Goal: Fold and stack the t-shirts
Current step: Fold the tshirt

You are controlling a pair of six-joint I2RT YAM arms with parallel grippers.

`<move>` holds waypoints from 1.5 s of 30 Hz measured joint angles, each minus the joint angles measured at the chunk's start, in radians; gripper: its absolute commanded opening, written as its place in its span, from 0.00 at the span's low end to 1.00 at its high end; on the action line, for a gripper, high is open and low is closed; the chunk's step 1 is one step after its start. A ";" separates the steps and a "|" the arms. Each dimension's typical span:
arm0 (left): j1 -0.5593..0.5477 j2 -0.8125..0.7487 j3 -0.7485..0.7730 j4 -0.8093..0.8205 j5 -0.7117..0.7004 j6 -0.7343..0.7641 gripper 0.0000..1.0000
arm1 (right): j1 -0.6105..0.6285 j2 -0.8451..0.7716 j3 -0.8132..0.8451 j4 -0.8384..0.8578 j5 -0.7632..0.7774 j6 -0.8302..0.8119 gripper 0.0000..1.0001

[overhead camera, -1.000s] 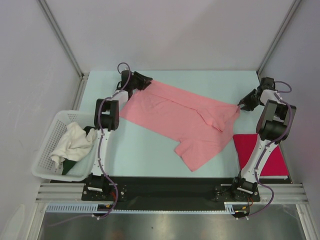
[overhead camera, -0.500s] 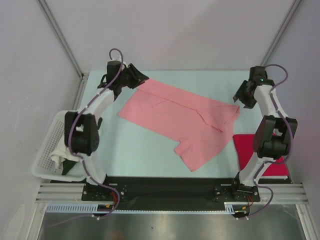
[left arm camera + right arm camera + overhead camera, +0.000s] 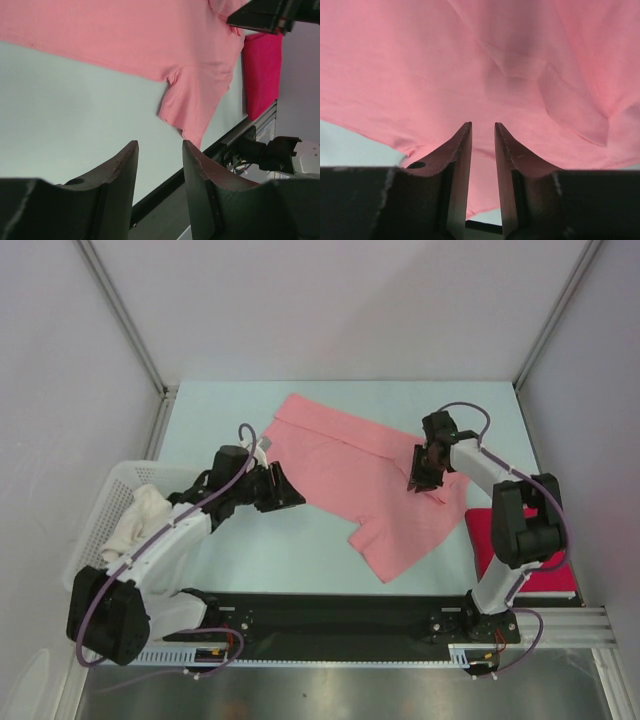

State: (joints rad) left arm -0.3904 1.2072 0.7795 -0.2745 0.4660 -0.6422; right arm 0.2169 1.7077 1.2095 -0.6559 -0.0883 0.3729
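The light salmon-pink t-shirt (image 3: 360, 465) lies spread flat across the middle of the table, one sleeve (image 3: 395, 540) pointing toward the near edge. My left gripper (image 3: 293, 498) hovers well above the table beside its left edge, open and empty (image 3: 159, 145), with the pink shirt (image 3: 125, 35) ahead of it. My right gripper (image 3: 415, 483) hangs over the collar area. Its jaws (image 3: 483, 126) stand a narrow gap apart above the pink cloth (image 3: 470, 60) with nothing between them. The magenta-red t-shirt (image 3: 535, 550) lies folded at the near right (image 3: 262, 70), partly behind the right arm.
A white lattice basket (image 3: 108, 498) with a white cloth (image 3: 140, 520) sits at the near left, partly under the left arm. A black rail (image 3: 330, 605) runs along the table's near edge. Bare table (image 3: 280, 540) lies between the left gripper and the pink sleeve.
Both grippers have left the pink shirt's far corners. The left rose and swung over to the shirt's left edge; the right came in over the collar, its jaws narrower than half a second ago.
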 measured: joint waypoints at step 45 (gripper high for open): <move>0.034 0.098 0.117 -0.079 0.119 0.101 0.43 | -0.058 0.156 0.234 -0.010 -0.008 -0.053 0.35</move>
State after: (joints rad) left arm -0.3565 1.3056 0.8967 -0.3538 0.5850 -0.5407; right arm 0.1585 1.8641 1.4437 -0.6659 -0.0959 0.3195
